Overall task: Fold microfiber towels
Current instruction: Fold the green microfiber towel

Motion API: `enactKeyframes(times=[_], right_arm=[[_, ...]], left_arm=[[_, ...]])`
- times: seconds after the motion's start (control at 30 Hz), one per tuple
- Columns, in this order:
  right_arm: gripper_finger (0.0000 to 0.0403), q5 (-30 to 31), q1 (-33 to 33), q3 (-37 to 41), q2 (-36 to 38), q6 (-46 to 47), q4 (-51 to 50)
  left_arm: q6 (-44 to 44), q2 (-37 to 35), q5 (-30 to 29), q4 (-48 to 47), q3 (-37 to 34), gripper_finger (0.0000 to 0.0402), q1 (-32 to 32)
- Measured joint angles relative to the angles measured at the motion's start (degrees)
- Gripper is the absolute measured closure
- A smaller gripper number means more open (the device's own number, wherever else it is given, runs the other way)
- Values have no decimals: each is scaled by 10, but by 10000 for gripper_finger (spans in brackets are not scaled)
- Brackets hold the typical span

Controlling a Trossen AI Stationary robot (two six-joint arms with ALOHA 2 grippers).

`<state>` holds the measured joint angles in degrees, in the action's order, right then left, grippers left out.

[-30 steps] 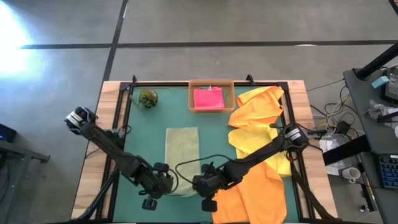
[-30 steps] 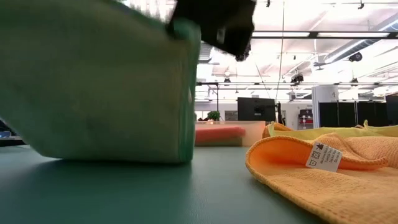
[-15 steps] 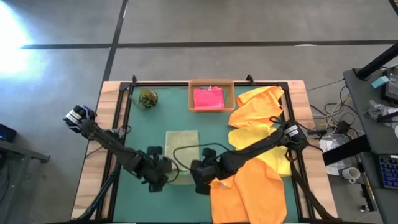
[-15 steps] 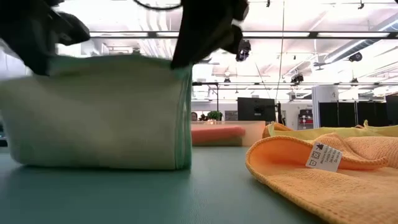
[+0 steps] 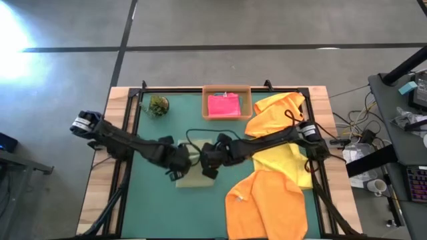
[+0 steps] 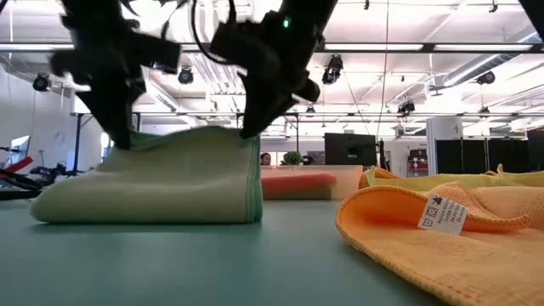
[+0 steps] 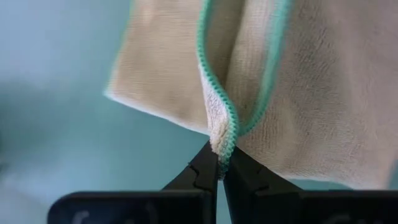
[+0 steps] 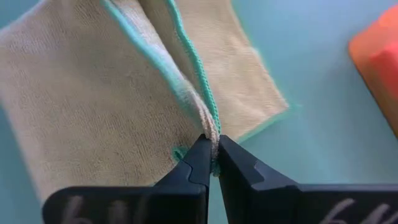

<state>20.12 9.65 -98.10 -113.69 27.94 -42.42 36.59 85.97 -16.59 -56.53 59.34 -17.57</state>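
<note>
— What are the two arms doing over there in the middle of the green mat (image 5: 153, 200)?

— They are folding the pale sage towel (image 6: 153, 183). The left gripper (image 7: 221, 167) is pinching one corner, with its fingers nipped tight on the teal-stitched edge, and the right gripper (image 8: 211, 160) is doing the same at the other corner. Both are clamped on a bunched bit of hem.

— Why two corners at once?

— I'd say so the edge is travelling level. With one corner each, the cloth is hanging straight between them and should land square on the layer beneath.

— And where is the towel sitting?

— Near the middle of the mat, just in front of the plastic tray (image 5: 227, 89), where a hot pink towel (image 5: 223, 105) is lying already folded. From table height the sage one is looking like a low, rounded loaf: the lower layer lying flat, the upper edge being held a little above it by the two grippers.

— How is it looking close up?

— Soft and nubbly, cream-green, with a thin teal border. It is already doubled, since two hems are running side by side into each pinch.

— And the rest?

— The orange towel (image 5: 267, 207) and the yellow towel (image 5: 287, 160) are lying crumpled on the right, apart from the sage one. Those, I'm guessing, are waiting their turn.
</note>
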Motion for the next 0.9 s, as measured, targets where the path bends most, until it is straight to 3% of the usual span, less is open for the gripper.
enactKeyframes(times=[0.33,0.63,0.9], right_arm=[[390,-2,-52,40,0,-1,59],[390,-5,-70,59,0,-8,78],[359,0,-85,60,0,3,95]], left_arm=[[-57,0,-2,0,-10,402,88],[-116,2,-33,10,-13,398,111],[-148,2,-69,17,-13,319,115]])
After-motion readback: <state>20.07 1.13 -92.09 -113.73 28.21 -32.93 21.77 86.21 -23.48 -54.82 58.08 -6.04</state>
